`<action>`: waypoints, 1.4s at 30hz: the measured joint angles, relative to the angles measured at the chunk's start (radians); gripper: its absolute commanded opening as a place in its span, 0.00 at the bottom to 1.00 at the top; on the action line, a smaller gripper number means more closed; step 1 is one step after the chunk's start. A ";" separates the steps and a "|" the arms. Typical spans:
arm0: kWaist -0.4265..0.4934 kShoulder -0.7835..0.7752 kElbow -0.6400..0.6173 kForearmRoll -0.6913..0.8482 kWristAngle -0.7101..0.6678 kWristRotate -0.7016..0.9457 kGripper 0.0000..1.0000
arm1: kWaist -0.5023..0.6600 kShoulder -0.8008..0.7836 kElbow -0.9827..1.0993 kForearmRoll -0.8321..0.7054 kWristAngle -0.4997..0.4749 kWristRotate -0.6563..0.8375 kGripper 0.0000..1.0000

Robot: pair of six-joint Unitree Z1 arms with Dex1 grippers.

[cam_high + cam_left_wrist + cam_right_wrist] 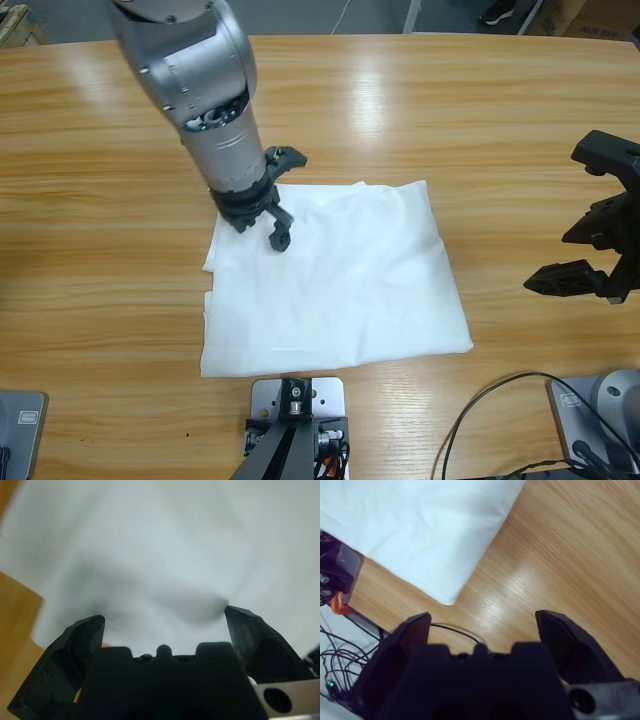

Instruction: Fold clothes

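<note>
Lying folded: T-shirt [340, 285] | table [100, 180] | left hand [283, 198] above

Two silver-grey arms, each ending in angular black jaws.

We see the left arm's thick, rounded silver-grey metal casing [195, 75], dotted with small screws, narrowing to a black collar above the matte black two-jawed left gripper [282, 195]. The matte black right gripper [590, 235] has faceted, wedge-shaped jaws. In both wrist views a silver-grey plate with a round hole sits beside the gripper's blocky black body.
</note>
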 measured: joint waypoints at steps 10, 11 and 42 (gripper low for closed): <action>0.061 0.164 -0.239 0.019 0.013 0.017 0.94 | 0.000 0.000 0.003 0.000 -0.001 0.000 0.94; 0.067 0.169 -0.254 0.024 0.019 0.017 0.94 | 0.000 0.000 0.003 0.000 -0.003 0.000 0.96; -0.024 -0.248 0.339 -0.230 -0.023 -0.051 0.94 | -0.413 0.416 0.562 -1.038 0.586 0.347 0.68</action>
